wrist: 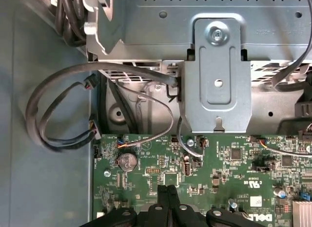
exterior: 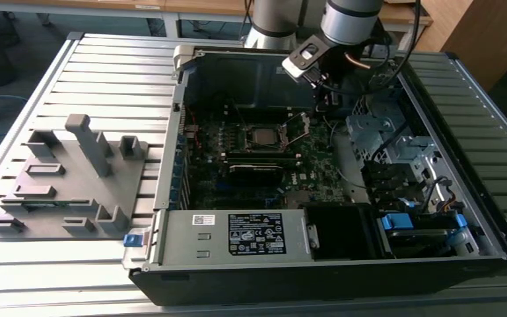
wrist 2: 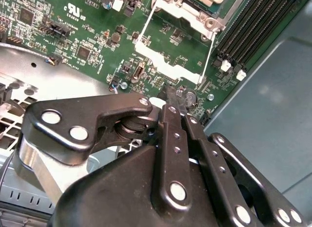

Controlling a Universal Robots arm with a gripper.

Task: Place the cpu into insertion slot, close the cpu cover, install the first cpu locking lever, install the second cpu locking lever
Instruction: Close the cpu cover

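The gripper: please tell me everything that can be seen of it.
The gripper is black and looks metallic, built of jointed link bars held by silver pins. Its two fingers are pressed together, holding nothing. It points down into the computer case, tips close over the green motherboard; whether they touch it cannot be told.

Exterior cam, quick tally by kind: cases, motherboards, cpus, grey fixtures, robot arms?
computer case: 1
motherboard: 1
cpu: 1
grey fixture: 1
robot arm: 1
Total: 5
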